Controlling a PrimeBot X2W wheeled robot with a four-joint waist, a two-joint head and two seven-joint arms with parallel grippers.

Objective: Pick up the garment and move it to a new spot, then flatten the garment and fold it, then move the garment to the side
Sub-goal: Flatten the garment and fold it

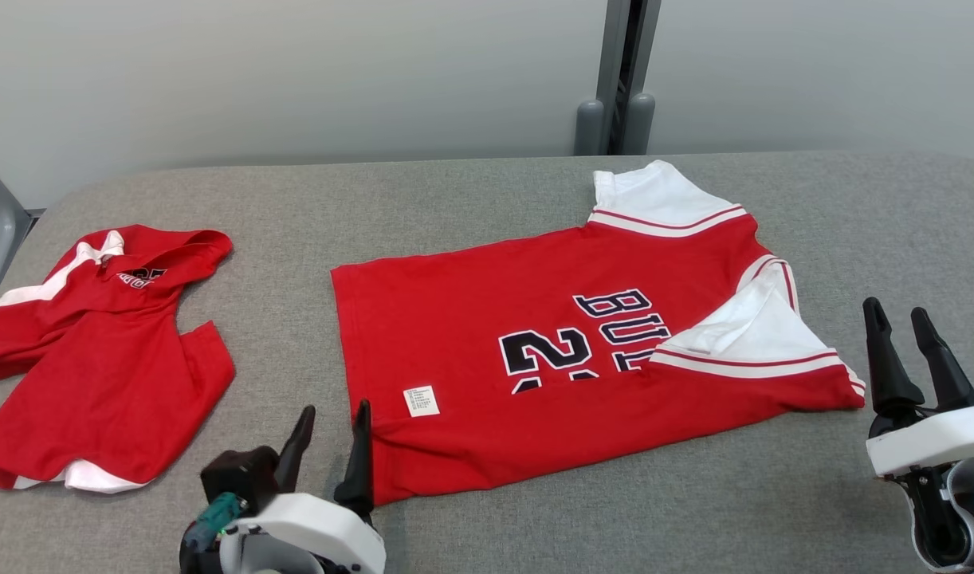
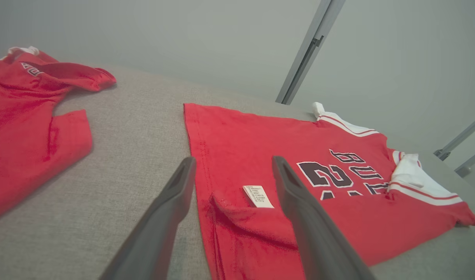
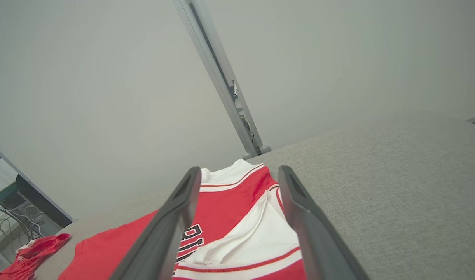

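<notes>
On coarse grey table fabric (image 1: pixel 487 199) lies a smooth, flattened red jersey (image 1: pixel 471 319).

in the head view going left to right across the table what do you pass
crumpled red shirt → left gripper, fingers open → flat red jersey → right gripper, fingers open

left gripper (image 1: pixel 335 411): head view, 7 o'clock; jaws spread wide; fingers point to 12 o'clock | right gripper (image 1: pixel 897 312): head view, 4 o'clock; jaws spread wide; fingers lean toward 11 o'clock
</notes>
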